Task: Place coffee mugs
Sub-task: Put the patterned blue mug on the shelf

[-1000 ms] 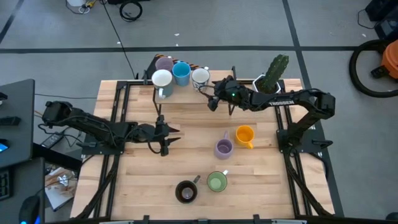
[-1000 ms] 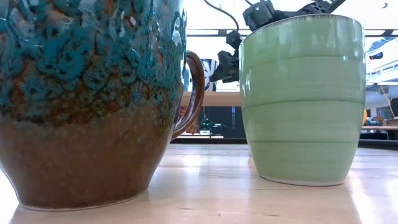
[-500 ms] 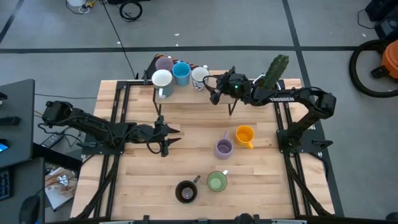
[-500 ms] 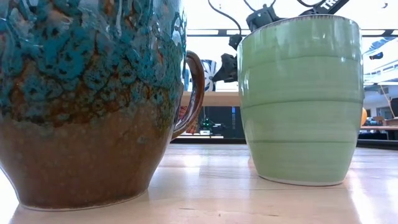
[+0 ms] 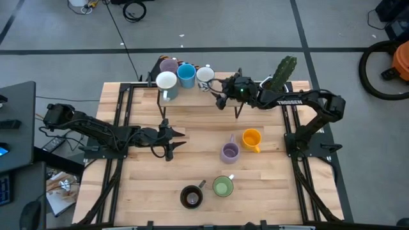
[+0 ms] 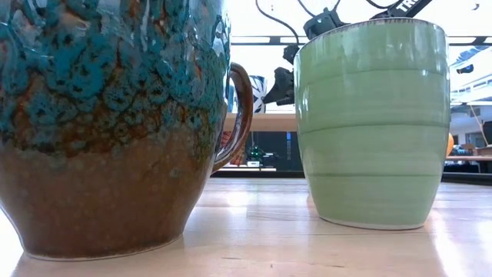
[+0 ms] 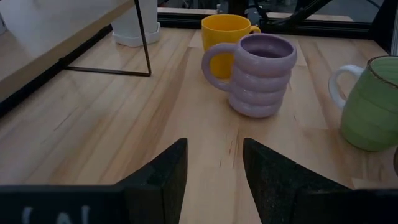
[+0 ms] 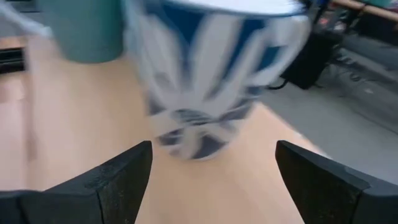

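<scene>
Pale wooden table (image 5: 198, 131) — grey floor (image 5: 223, 25) around it.

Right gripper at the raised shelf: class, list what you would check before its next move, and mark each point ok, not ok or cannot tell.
1. Right gripper open: ok.
2. Patterned white mug ahead of it, between the finger lines but not gripped: ok.
3. Mug on the shelf beside the blue mug: ok.
4. Mug clear of its neighbours: cannot tell.
5. Left gripper waits open over the table, away from the shelf: ok.
</scene>
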